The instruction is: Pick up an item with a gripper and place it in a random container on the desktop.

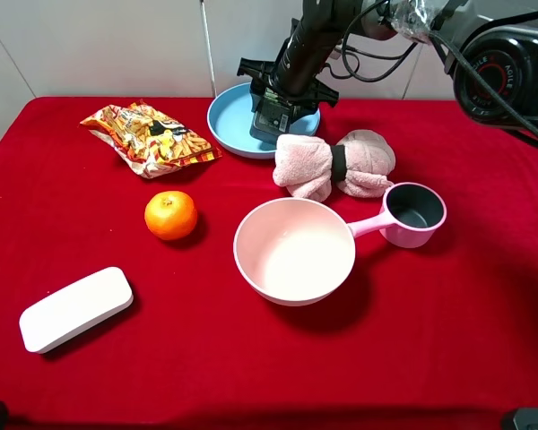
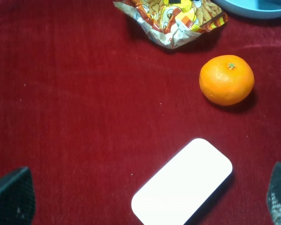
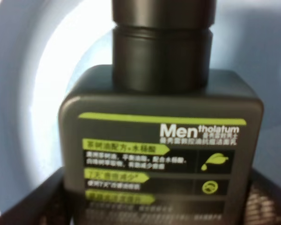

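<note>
The dark bottle (image 1: 271,121) with a black cap and white label text is in my right gripper (image 1: 276,115), over the light-blue plate (image 1: 226,116) at the back of the red cloth (image 1: 430,358). I cannot tell if it touches the plate. In the right wrist view the bottle (image 3: 159,136) fills the frame with the plate (image 3: 47,70) behind it and dark fingers (image 3: 37,201) on both sides. My left gripper (image 2: 145,201) is open and empty in the air short of the white case (image 2: 182,183).
A snack bag (image 1: 148,134) lies left of the plate. An orange (image 1: 170,215), a pink bowl (image 1: 293,251), a pink handled cup (image 1: 412,213) and a rolled pink towel (image 1: 332,163) stand mid-table. The white case (image 1: 76,307) lies front left.
</note>
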You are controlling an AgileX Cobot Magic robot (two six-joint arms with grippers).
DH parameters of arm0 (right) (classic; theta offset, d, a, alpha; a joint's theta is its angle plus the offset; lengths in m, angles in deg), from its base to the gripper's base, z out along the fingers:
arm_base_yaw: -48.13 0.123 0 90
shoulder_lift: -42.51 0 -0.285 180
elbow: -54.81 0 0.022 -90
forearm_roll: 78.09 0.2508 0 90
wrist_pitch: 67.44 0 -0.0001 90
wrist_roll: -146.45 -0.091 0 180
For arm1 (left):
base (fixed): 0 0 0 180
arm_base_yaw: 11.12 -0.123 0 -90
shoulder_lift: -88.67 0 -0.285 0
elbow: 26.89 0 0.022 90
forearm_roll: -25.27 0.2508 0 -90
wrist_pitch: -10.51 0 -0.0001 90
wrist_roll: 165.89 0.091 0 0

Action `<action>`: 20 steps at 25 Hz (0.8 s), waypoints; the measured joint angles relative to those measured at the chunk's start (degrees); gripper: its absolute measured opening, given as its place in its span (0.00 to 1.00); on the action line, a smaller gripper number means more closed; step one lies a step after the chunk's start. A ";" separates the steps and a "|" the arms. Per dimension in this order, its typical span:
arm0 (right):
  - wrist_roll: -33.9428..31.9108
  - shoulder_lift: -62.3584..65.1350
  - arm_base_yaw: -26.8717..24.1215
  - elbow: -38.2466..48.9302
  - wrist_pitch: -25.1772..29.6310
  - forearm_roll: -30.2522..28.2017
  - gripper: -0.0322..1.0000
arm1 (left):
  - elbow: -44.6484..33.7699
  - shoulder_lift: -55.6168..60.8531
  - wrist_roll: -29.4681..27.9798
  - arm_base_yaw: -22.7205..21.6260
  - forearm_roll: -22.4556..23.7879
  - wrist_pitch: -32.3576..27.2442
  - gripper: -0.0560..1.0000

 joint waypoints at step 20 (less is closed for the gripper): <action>1.96 0.98 0.00 -0.17 1.54 -0.50 0.70 | 0.00 0.00 0.00 0.00 0.00 0.00 0.99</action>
